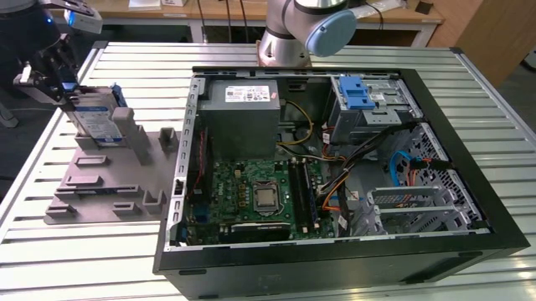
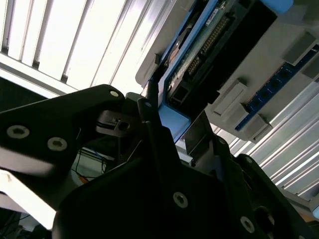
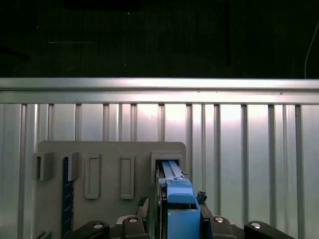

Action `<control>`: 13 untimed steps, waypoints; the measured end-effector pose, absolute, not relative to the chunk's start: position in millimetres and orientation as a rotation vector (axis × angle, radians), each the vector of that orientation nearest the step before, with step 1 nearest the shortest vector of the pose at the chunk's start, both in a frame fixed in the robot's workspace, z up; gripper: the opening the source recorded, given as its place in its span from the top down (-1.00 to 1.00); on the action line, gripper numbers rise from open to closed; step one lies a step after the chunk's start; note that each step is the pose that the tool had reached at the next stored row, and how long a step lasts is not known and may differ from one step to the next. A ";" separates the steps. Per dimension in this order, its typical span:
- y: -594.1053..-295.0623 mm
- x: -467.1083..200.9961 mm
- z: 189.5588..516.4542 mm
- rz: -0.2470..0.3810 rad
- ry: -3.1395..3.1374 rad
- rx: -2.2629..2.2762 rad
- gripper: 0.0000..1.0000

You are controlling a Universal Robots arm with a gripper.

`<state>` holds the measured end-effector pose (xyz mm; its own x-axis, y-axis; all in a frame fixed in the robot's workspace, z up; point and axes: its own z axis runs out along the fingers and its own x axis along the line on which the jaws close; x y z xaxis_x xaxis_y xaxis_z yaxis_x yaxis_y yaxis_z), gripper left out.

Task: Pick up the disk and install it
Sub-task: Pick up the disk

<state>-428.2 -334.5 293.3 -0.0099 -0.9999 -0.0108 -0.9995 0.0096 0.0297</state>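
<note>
In the exterior view, the flat silver-gray disk (image 1: 94, 122) stands on edge in a slot of a matte gray blocky holder (image 1: 100, 188) on the ribbed aluminium counter (image 1: 84, 263), at nine o'clock from the open black computer case (image 1: 335, 263). The gripper (image 1: 66, 102) sits at the disk's upper edge.

The second wrist view shows the disk's circuit-board underside (image 2: 209, 40) against the black gripper.

The first wrist view shows its blue plastic rail (image 3: 178, 199) end-on. I cannot tell whether the gripper is clamped on the disk.
</note>
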 end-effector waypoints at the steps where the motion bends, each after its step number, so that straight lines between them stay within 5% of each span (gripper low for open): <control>1: -334.5 -428.1 292.6 -0.045 -2.223 2.201 0.05; 13: -334.5 -428.1 292.4 -0.043 -2.222 2.200 0.27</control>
<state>-428.1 -334.5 292.4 -0.0099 -0.9999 -0.0091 -0.9995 0.0096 0.0297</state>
